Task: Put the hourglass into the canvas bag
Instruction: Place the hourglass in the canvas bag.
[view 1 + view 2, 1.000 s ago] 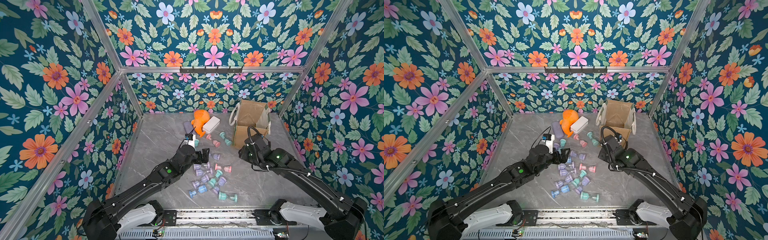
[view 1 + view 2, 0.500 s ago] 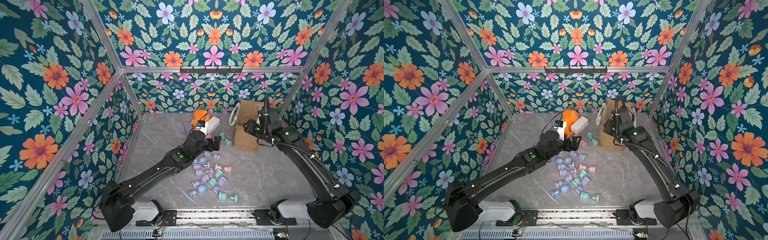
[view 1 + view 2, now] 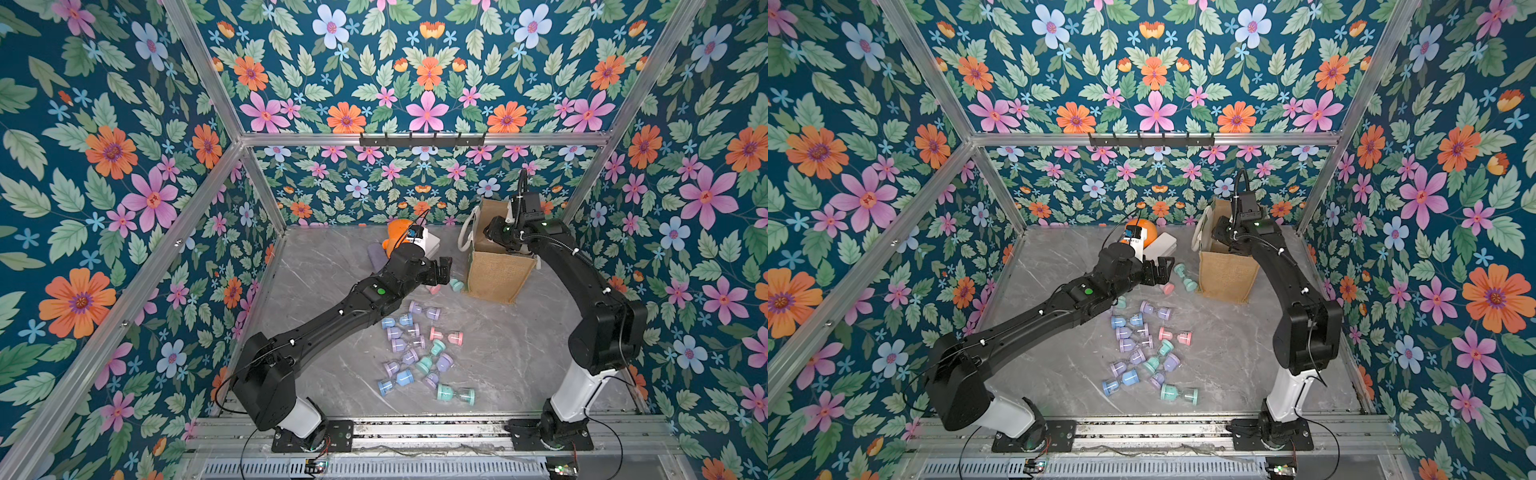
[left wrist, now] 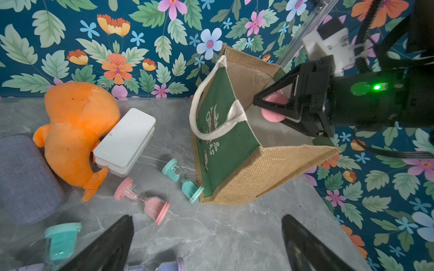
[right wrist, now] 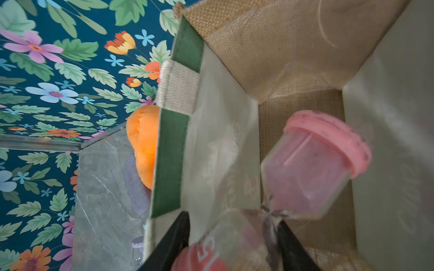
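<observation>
Your right tool [image 5: 232, 239] pinches the pink hourglass [image 5: 312, 164] near its waist, inside the open top of the bag [image 3: 496, 278], which stands at the far right of the table [image 3: 519, 353]. Your left tool [image 3: 444, 270] hangs spread just left of the bag, near a teal hourglass [image 4: 182, 179] lying beside its base.

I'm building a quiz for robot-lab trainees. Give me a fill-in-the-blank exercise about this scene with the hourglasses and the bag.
1. The right hand is shut on a ___ hourglass over the canvas bag.
2. The left hand is ___ and holds nothing.
3. The white box lies beside an ___ plush toy.
4. The teal hourglass nearest the bag is marked with the number ___.

Missing words: pink; open; orange; 5.
</observation>
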### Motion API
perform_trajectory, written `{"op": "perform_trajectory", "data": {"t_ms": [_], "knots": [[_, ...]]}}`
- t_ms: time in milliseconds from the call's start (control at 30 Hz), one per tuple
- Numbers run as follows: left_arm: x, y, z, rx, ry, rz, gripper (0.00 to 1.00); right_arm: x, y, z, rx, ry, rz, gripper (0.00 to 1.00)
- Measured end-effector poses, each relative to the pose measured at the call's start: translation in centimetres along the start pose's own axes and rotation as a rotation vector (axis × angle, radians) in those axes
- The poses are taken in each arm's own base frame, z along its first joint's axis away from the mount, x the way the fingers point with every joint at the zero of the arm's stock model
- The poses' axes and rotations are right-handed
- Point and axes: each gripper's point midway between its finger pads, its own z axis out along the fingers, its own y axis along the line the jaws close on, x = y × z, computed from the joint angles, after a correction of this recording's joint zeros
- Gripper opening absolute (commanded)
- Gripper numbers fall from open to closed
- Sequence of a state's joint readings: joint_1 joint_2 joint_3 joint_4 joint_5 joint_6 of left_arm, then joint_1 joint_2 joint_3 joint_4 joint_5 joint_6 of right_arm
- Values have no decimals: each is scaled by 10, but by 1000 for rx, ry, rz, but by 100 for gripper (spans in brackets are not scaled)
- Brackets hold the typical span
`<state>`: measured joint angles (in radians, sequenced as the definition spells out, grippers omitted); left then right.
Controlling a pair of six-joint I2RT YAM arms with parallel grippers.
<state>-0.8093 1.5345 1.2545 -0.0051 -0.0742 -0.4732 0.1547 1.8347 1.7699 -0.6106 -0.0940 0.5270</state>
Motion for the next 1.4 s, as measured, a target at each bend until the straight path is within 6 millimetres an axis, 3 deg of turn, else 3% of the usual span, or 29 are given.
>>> {"op": "perform_trajectory", "data": {"t_ms": [167, 367, 700, 867, 967, 1067, 1267, 1400], "knots": [[1, 12, 11, -12, 9, -22, 100, -3, -20, 38, 38, 31, -1, 38], [4, 32, 23, -36, 19, -50, 100, 11, -36, 83, 64, 104, 6, 38], [14, 36, 28, -34, 46, -51, 100, 34, -66, 124, 137, 163, 19, 39], [15, 36, 28, -26, 44, -57, 100, 41, -76, 133, 164, 177, 21, 42], [14, 34, 26, -19, 39, -70, 100, 43, -78, 136, 169, 185, 22, 51], [13, 34, 25, -17, 36, -71, 100, 43, -79, 136, 176, 182, 21, 54], [12, 33, 24, -15, 31, -73, 100, 35, -79, 133, 189, 159, 11, 68], [9, 32, 22, -11, 25, -76, 100, 28, -77, 125, 195, 142, -9, 70]]}}
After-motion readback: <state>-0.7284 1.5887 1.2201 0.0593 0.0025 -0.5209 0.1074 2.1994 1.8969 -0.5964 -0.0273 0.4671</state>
